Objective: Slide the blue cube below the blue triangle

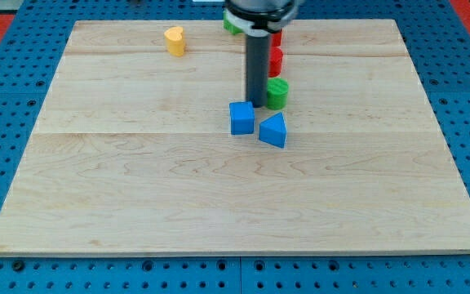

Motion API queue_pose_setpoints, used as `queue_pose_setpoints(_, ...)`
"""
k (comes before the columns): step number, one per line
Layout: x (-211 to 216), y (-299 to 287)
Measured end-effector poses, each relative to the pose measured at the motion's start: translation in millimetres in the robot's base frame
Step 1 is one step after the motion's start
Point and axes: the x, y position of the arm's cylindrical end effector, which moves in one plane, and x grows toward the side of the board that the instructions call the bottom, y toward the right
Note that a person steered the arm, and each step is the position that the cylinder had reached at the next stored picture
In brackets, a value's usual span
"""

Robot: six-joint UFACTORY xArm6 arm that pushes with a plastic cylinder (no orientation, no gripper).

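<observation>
The blue cube sits on the wooden board near its middle. The blue triangle lies just right of it and slightly lower, almost touching. My tip is at the end of the dark rod, just above the cube's upper right corner and left of a green cylinder.
A yellow block stands at the upper left. Red blocks sit behind the rod near the view's top, and a green block is partly hidden at the top edge. A blue pegboard surrounds the board.
</observation>
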Motion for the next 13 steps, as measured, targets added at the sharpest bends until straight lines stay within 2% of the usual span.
queue_pose_setpoints(1, 30, -9)
queue_pose_setpoints(2, 36, -42)
queue_pose_setpoints(3, 35, -46)
queue_pose_setpoints(4, 5, -46)
queue_pose_setpoints(5, 6, -78)
queue_pose_setpoints(8, 73, -86)
queue_pose_setpoints(9, 71, -105)
queue_pose_setpoints(11, 123, -135)
queue_pose_setpoints(12, 119, -97)
queue_pose_setpoints(13, 98, -94)
